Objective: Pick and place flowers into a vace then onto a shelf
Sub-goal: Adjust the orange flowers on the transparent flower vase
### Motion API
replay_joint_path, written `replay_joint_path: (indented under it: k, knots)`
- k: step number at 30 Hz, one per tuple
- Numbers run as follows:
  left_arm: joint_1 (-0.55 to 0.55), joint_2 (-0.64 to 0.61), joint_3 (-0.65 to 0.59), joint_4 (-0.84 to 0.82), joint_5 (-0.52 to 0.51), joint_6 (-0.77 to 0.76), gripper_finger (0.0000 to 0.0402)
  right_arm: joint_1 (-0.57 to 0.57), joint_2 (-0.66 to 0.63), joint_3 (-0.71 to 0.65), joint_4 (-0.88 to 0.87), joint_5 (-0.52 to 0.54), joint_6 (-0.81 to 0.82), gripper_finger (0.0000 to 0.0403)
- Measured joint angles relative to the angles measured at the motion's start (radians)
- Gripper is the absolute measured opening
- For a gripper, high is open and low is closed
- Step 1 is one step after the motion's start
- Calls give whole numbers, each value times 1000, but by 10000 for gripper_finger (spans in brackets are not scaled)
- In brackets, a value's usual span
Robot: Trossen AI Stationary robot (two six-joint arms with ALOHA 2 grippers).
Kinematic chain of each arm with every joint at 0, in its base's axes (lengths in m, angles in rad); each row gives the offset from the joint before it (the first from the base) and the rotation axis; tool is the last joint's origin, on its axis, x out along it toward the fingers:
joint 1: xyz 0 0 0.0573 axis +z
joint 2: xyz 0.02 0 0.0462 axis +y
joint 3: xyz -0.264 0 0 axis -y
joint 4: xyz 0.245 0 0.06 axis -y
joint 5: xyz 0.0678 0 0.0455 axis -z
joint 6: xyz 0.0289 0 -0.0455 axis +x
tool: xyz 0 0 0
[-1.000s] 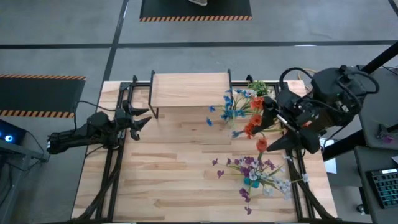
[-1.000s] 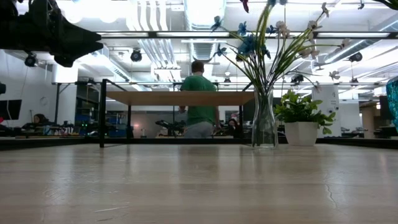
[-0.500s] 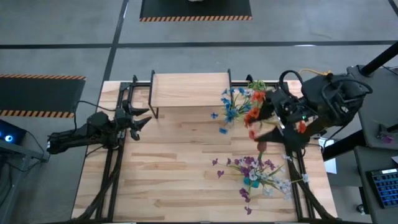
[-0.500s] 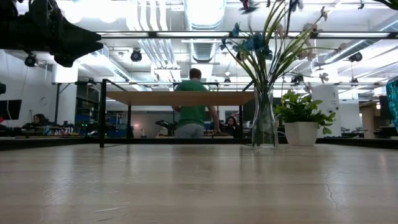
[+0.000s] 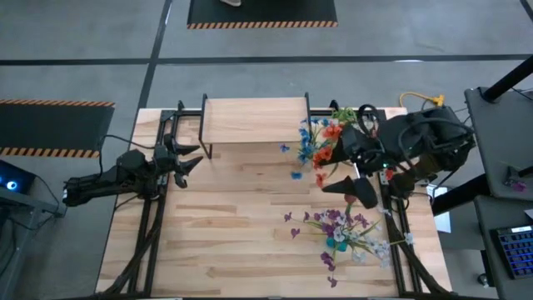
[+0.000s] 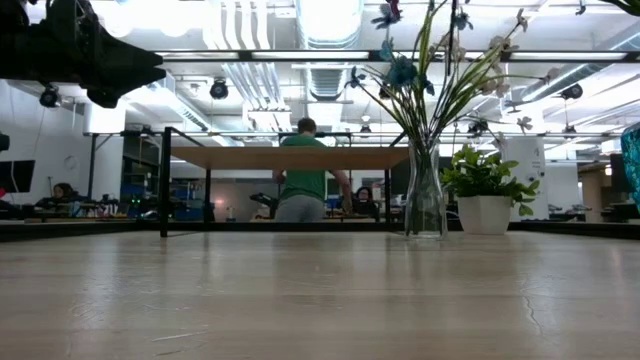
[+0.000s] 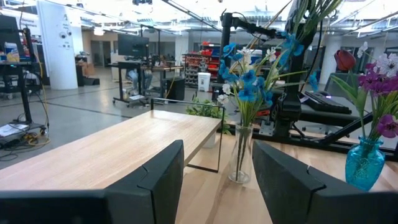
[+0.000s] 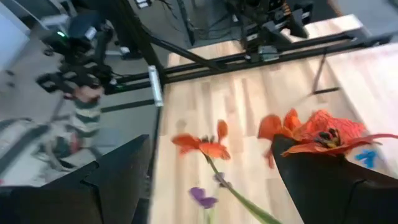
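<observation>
My right claw [image 5: 354, 185] hung wide open above the clear vase [image 6: 425, 200] of flowers [image 5: 321, 143] beside the shelf [image 5: 254, 119]. I should grip it low, keeping it upright.

You have orange and blue flowers [image 5: 321, 143] in a clear vase [image 6: 425, 195], purple blooms [image 7: 380, 81] in a teal vase [image 7: 365, 163], a pale wood shelf [image 5: 254, 118] on black legs, a light-grained bench [image 5: 241, 225], and black arms
</observation>
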Motion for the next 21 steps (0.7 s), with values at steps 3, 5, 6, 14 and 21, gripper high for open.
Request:
replay_joint_path:
  k: [3, 5, 6, 14, 21]
  knots:
    - [0, 0, 0, 0, 0, 0, 175, 1, 11, -11, 0, 87, -36, 329]
    - [0, 0, 0, 0, 0, 0, 175, 0, 13, -25, 1, 119, -34, 329]
    - [0, 0, 0, 0, 0, 0, 175, -2, 13, -35, 2, 121, -33, 329]
    - [0, 0, 0, 0, 0, 0, 175, -6, 11, -124, 33, 155, -30, 329]
    - [0, 0, 0, 0, 0, 0, 175, -32, 8, -229, 105, 172, -30, 329]
